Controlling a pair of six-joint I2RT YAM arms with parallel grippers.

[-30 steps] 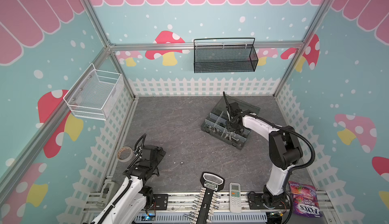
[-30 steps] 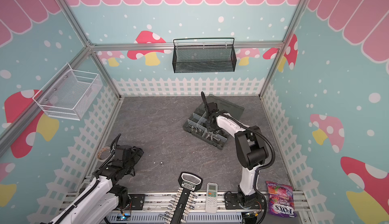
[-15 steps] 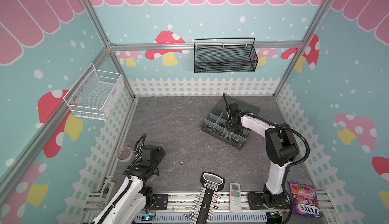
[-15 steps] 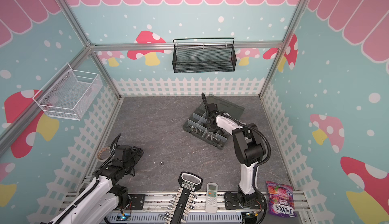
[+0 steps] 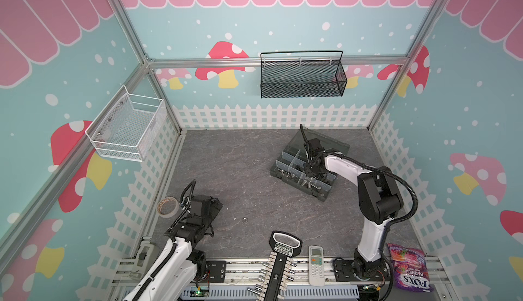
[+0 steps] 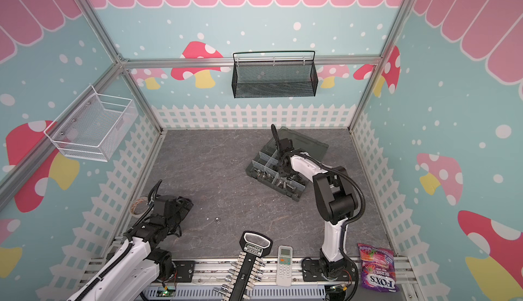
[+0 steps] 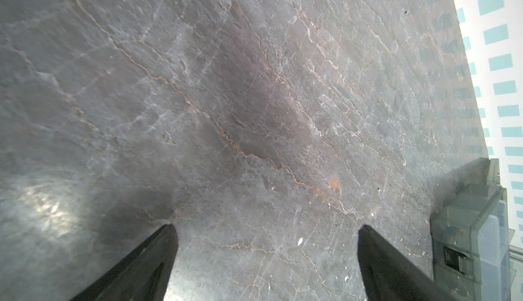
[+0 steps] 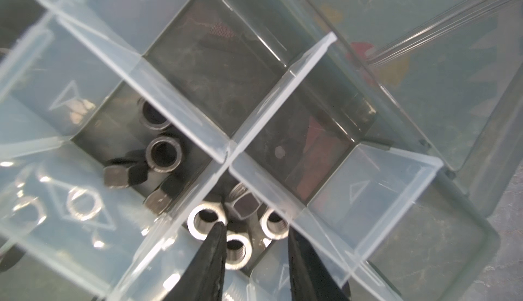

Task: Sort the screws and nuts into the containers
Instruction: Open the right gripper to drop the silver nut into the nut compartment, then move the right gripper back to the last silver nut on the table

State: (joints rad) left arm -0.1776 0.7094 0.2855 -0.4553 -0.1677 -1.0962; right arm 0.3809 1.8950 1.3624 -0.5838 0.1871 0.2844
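Silver nuts (image 8: 206, 220) lie in one compartment (image 8: 285, 200) of the organiser box (image 5: 276, 172); black nuts (image 8: 164, 151) are in the one next to it, across a light divider (image 8: 181, 107). Thin silver nuts (image 8: 83, 207) sit in a third. In both top views, larger silver pieces, screws (image 5: 310, 185) as far as I can tell, fill the nearer cells. The box sits far right on the surface (image 5: 240, 172), lid hinged back.

The right gripper (image 8: 256, 226) is down in the silver-nut compartment. Its fingers (image 8: 215, 257) are parted with a clear gap. One nut lies loose below that gap and nothing is clamped.

One stray nut (image 5: 244, 219) lies on the surface near centre, well apart from the box.

The left gripper (image 7: 266, 228) is near left, low over bare surface with its fingers spread wide and nothing in them. A tape roll (image 5: 167, 206) is just to its left.

On the near edge are a socket rack (image 5: 278, 268), a remote (image 5: 316, 261) and a candy bag (image 5: 407, 268).

Compared with a second ago, the right elbow has shifted slightly left while the wrist has stayed over the same cell. The left arm, box and stray nut are unchanged.
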